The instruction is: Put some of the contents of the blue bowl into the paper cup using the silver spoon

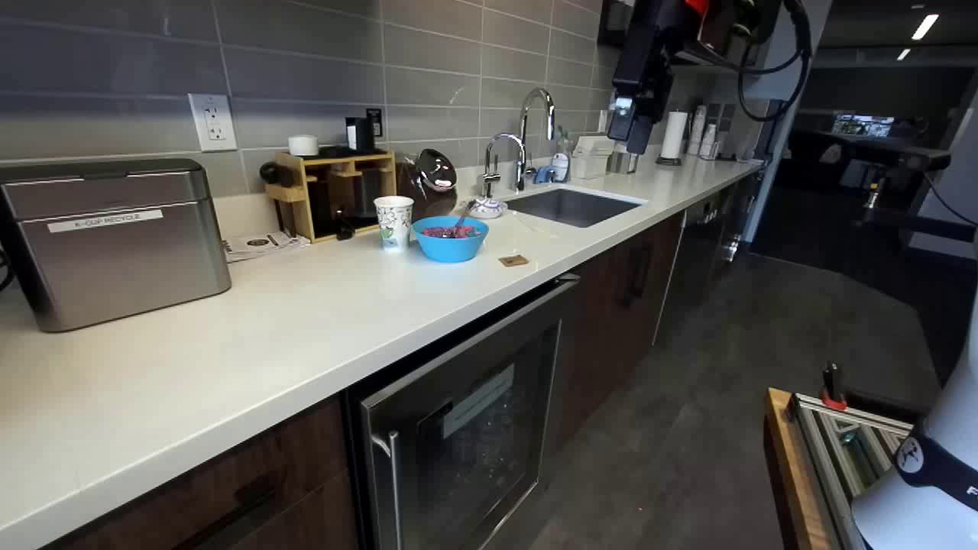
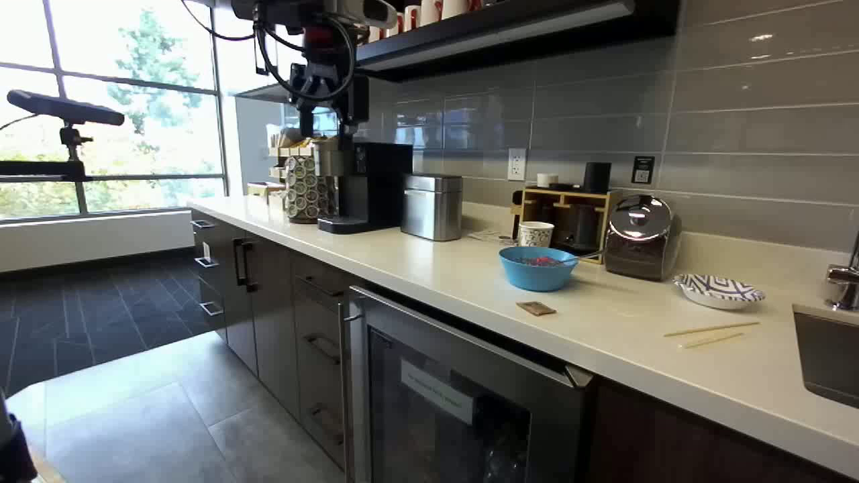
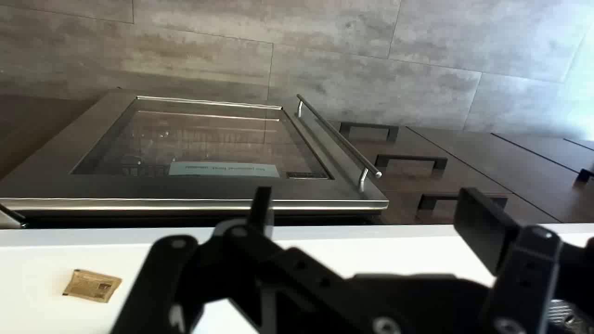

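- L of centre in an ext. view: tool [image 2: 327, 133], up high, well above table [image 2: 436, 267]; jaws wide, nothing btwn, as wrist view shows too.
- Mid: paper cup [image 2: 535, 234], upright, just beside blue bowl [image 2: 537, 275], partly behind it; can't tell if touching.
- Bowl on table w/ contents [image 2: 537, 261].
- R of that: spoon [image 2: 582, 257] in bowl, handle slanting up over rim twd sink [image 2: 827, 359]; scoop end hidden.
- So spoon's well below tool, prob. also nearer tiled wall [image 2: 590, 100]; next: descend, pinch across handle's long axis.

Kitchen, sink [image 1: 574, 208], coffee machine [image 2: 386, 184], K-Cup recycling bin [image 1: 122, 263]
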Robot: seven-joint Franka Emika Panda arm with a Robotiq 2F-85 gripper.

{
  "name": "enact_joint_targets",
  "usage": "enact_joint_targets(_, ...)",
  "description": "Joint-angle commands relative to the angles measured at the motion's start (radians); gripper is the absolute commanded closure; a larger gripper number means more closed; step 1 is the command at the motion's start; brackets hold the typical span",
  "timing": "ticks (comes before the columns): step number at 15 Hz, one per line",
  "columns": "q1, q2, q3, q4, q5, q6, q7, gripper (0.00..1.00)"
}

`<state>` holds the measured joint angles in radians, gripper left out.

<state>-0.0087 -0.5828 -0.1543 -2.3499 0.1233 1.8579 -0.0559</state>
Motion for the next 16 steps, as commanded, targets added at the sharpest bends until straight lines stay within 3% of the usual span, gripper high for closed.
enact_joint_targets(1, -0.021, 0.003, 0.016, 0.002, 0.010, -0.003, -0.010, 0.00)
enact_joint_targets(9, -0.021, 0.002, 0.016, 0.002, 0.010, -0.003, -0.010, 0.00)
enact_joint_targets(13, -0.037, 0.186, -0.043, 0.094, 0.127, 0.151, 0.025, 0.00)
enact_joint_targets(16, -0.042, 0.340, -0.098, 0.171, 0.265, 0.332, -0.002, 0.00)
